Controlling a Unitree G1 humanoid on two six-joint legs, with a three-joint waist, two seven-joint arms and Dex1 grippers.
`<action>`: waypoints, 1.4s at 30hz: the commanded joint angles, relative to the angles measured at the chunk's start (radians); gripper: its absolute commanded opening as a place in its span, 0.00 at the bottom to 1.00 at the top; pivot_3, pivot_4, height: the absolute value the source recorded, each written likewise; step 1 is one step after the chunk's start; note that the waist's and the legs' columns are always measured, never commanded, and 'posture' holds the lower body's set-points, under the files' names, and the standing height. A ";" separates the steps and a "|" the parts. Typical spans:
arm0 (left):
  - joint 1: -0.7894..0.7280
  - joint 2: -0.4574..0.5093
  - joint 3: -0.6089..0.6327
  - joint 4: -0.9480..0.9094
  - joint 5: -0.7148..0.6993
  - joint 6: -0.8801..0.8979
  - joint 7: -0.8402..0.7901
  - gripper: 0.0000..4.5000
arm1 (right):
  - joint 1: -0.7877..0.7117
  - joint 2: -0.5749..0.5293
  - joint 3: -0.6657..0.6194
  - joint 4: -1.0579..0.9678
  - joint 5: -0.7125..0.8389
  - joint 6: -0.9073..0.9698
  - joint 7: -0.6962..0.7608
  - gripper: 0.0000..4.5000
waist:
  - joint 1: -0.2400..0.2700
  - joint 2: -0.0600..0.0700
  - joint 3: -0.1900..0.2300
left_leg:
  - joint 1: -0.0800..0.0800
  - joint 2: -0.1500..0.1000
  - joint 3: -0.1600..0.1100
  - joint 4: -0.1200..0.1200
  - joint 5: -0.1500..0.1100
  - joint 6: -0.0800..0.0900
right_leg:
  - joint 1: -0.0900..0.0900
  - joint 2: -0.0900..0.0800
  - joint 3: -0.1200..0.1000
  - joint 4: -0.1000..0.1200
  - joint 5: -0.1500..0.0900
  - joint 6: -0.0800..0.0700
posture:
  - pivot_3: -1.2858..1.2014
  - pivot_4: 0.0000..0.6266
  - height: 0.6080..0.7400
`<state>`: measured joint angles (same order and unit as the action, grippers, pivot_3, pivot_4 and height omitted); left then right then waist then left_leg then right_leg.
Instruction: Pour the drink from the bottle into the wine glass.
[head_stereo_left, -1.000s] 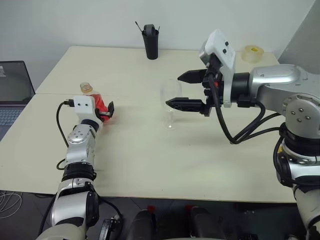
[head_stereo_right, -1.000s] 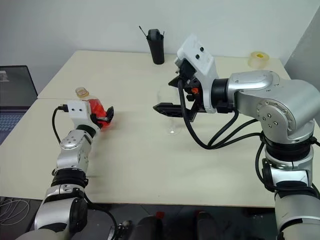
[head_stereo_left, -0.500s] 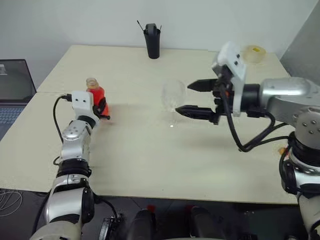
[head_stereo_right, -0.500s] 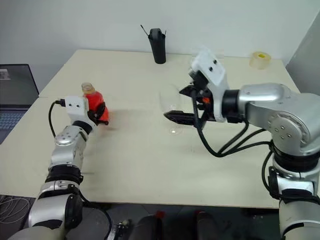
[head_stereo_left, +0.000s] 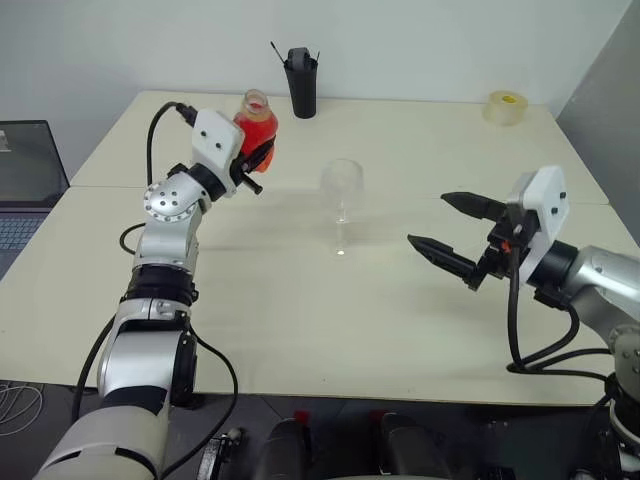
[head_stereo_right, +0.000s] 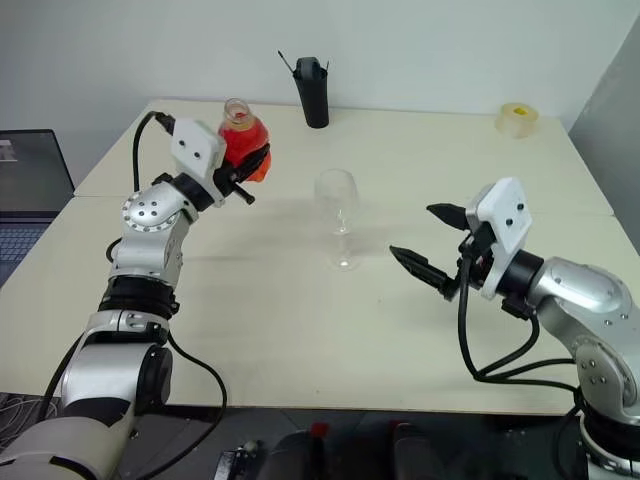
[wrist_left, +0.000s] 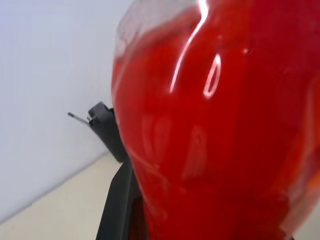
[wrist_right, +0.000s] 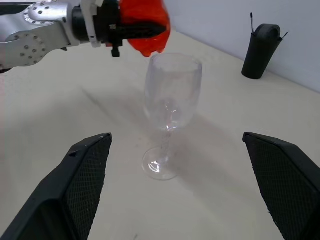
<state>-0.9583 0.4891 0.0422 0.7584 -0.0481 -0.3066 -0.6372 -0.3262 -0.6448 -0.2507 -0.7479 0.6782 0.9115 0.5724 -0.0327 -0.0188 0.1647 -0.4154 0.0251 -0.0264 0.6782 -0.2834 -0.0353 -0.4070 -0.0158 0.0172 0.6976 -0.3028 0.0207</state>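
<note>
Left gripper (head_stereo_left: 252, 160) clenched on small clear plastic bottle (head_stereo_left: 256, 124) of red drink, held upright off the table at 10 o'clock from the empty clear stemmed wine glass (head_stereo_left: 341, 200), ready for tipping. Right gripper (head_stereo_left: 452, 234) wide open, empty, at 4 o'clock, clear of the pour.

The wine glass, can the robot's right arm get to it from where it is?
Probably yes. The wine glass stands upright on the bare table, and the right tool points toward it with its fingers spread wide and nothing between them. The bottle is held up on the far side.
</note>
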 joint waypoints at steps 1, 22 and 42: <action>-0.071 0.002 -0.037 0.071 0.071 -0.114 0.038 0.19 | 0.010 0.010 0.013 -0.053 -0.009 -0.051 -0.038 1.00 | 0.000 0.000 0.000 | 0.000 0.000 0.000 0.000 0.000 0.000 | 0.000 0.000 0.000 0.000 0.000 0.000 | 0.52 0.24 1.00; -0.197 -0.008 -0.170 0.274 0.283 -0.331 0.168 0.18 | 0.066 -0.001 0.042 -0.086 -0.022 -0.090 -0.126 1.00 | 0.004 -0.001 0.000 | -0.001 -0.001 0.000 0.000 0.000 0.000 | 0.000 0.000 -0.001 0.000 0.000 0.000 | 0.52 0.24 1.00; -0.230 0.000 -0.213 0.309 0.368 -0.374 0.215 0.18 | 0.184 0.053 0.018 -0.108 -0.055 -0.262 -0.145 1.00 | 0.004 -0.001 0.000 | -0.001 -0.002 0.001 0.001 0.000 0.000 | 0.000 0.000 -0.001 0.000 0.000 0.000 | 0.52 0.24 1.00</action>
<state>-1.1440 0.4737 -0.1725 1.0788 0.3221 -0.6486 -0.4461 -0.1512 -0.5914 -0.2158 -0.8122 0.6363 0.6914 0.4257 -0.0291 -0.0193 0.1650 -0.4161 0.0234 -0.0256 0.6789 -0.2832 -0.0358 -0.4069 -0.0155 0.0164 0.6977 -0.3028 0.0207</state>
